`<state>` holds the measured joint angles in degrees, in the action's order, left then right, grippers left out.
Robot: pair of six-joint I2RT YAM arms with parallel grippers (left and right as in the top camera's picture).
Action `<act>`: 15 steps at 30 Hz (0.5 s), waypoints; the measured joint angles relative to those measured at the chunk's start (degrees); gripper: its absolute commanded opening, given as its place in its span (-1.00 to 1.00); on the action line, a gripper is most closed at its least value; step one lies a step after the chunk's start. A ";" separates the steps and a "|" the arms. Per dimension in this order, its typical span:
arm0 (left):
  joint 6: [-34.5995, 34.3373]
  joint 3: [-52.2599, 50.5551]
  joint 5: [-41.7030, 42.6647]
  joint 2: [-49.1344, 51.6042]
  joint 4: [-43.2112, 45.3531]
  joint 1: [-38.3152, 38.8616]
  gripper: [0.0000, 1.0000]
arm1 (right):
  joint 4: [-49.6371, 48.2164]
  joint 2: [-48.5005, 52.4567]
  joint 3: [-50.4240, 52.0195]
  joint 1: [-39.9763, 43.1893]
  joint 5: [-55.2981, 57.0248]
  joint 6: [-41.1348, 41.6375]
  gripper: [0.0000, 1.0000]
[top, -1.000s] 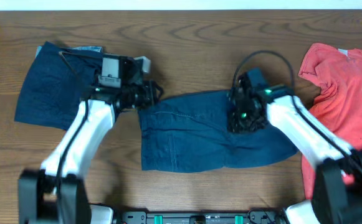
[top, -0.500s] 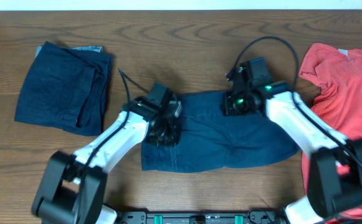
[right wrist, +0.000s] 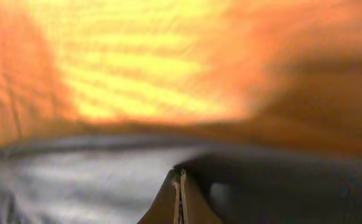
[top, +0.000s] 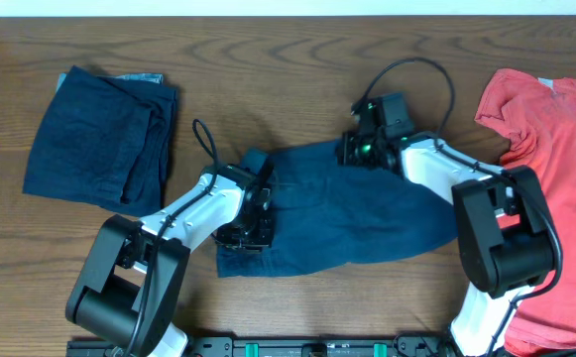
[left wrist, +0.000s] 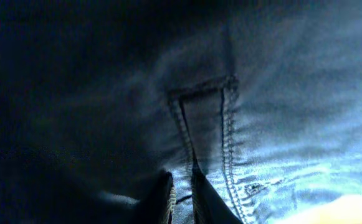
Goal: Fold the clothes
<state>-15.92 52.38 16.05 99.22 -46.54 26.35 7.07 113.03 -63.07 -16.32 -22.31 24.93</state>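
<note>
Dark navy shorts (top: 367,213) lie spread across the middle of the table, rumpled along their left side. My left gripper (top: 252,228) is down on the shorts' left edge. In the left wrist view its fingers (left wrist: 182,194) are pinched on a fold of the stitched denim (left wrist: 255,124). My right gripper (top: 351,151) sits at the shorts' upper edge. The right wrist view is blurred, and there its fingers (right wrist: 181,186) are pressed together at the edge of the cloth (right wrist: 81,180). A second navy garment (top: 99,134) lies folded at the far left.
A red shirt (top: 555,159) lies crumpled along the right edge of the table. Bare wood (top: 288,59) runs along the back, and the arms' base bar (top: 307,347) lies at the front edge.
Both grippers have gone shut. The left arm swung from above the shorts' upper left corner down to their lower left edge. The right gripper slid up and left, and the shorts bunched and shifted left.
</note>
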 measured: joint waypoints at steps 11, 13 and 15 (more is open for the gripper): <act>-0.20 7.02 -2.40 -0.48 -5.57 -0.76 -0.74 | 21.20 -11.52 -1.05 7.78 -3.32 -10.25 -0.77; -0.17 10.03 -2.14 -1.97 -5.22 -0.79 -0.75 | 26.95 -16.92 -1.88 8.17 -3.61 -11.93 -0.78; -0.17 12.31 -1.81 -4.35 -2.71 -0.79 -0.75 | 33.83 -22.32 -2.45 8.09 -3.54 -13.20 -0.82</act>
<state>-16.10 64.69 14.24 94.87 -49.25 25.56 40.91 90.72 -65.52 -8.23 -25.85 11.73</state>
